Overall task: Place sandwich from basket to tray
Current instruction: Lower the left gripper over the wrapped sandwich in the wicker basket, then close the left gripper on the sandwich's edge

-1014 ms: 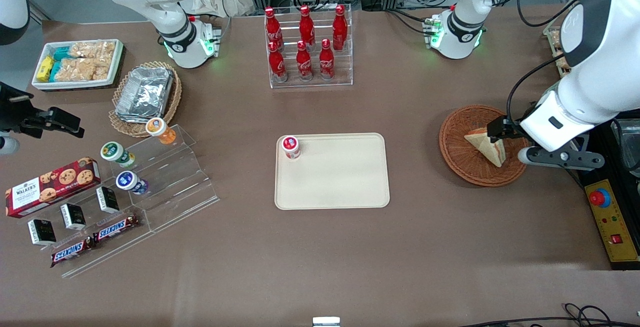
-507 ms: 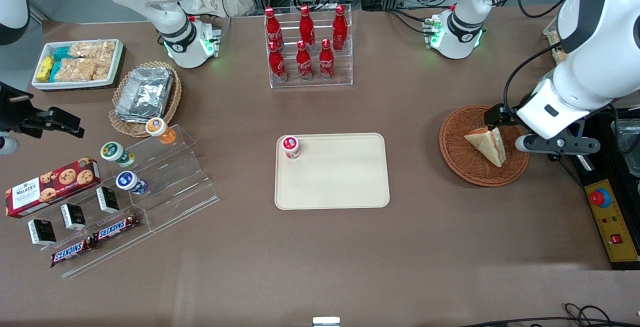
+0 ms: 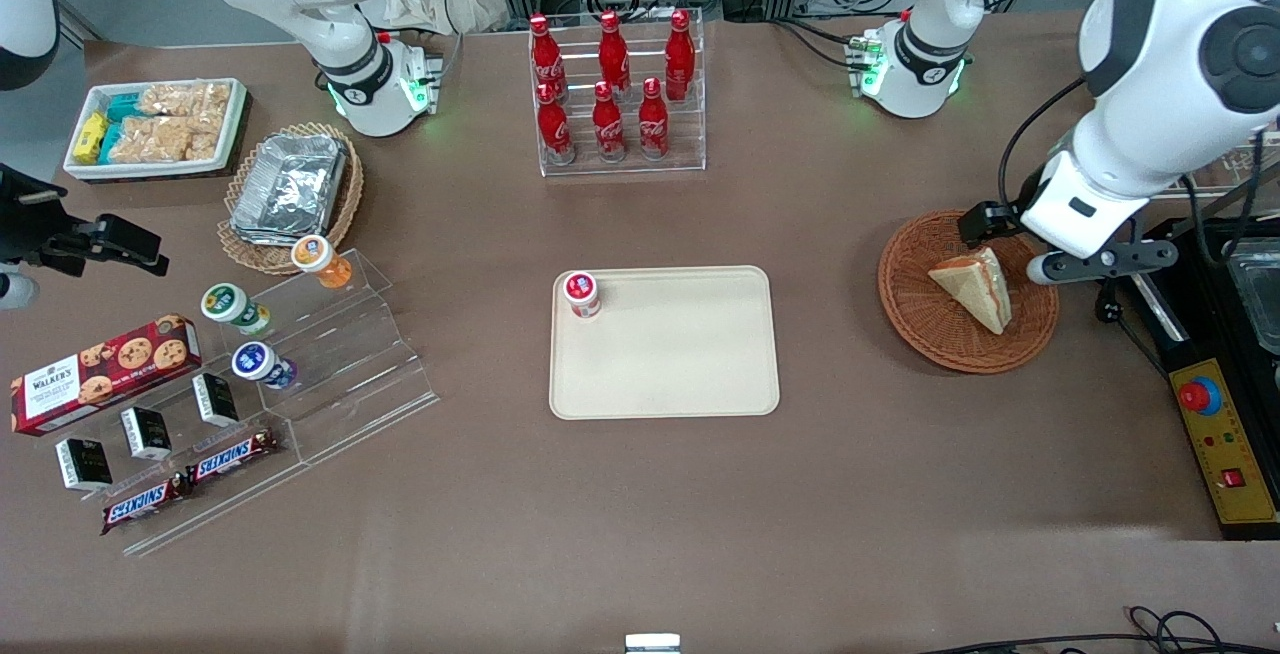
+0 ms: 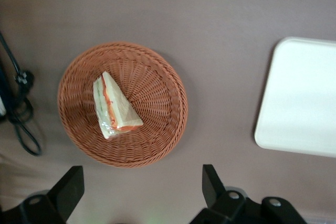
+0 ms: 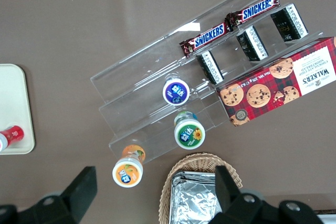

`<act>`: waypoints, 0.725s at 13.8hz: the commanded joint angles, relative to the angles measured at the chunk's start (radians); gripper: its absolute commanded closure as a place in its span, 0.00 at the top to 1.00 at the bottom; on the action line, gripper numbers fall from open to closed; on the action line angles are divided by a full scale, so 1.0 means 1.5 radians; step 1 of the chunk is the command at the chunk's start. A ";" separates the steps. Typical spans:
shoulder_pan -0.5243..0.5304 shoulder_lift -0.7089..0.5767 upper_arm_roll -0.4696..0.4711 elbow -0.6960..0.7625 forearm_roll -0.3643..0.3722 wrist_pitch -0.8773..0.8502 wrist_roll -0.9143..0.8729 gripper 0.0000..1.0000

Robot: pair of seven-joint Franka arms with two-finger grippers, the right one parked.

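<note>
The brown table (image 3: pixel 640 514) carries the flat rectangular cream-beige plastic tray (image 3: pixel 664 364) near its middle, and a small red-lidded pot (image 3: pixel 581 293) stands in the tray's corner farthest from the front camera on the parked arm's side, as it did a second ago. Toward the working arm's end of the table sits the round, shallow, reddish-brown woven wicker basket (image 3: pixel 925 324), unmoved. The triangular wedge of pale beige bread, the sandwich (image 3: pixel 972 288), lies inside that basket with its red and orange filling edge showing, in the same spot as before. The black two-fingered hand (image 4: pixel 142 192) has changed most: a second ago it hung high over the sandwich, and now it has sunk a little and drawn back toward the basket rim farther from the front camera. In the wrist view its fingers (image 4: pixel 210 182) stand wide apart, holding nothing, with basket and sandwich well below them.
</note>
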 commanded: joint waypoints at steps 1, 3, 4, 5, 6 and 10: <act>0.009 -0.078 0.001 -0.150 0.009 0.094 -0.097 1.00; 0.038 -0.075 0.001 -0.183 0.009 0.107 -0.130 1.00; 0.050 -0.074 0.001 -0.198 0.008 0.119 -0.137 1.00; 0.071 -0.074 0.001 -0.214 0.008 0.135 -0.140 1.00; 0.084 -0.073 0.001 -0.230 0.006 0.157 -0.144 1.00; 0.122 -0.053 0.001 -0.303 -0.005 0.270 -0.158 1.00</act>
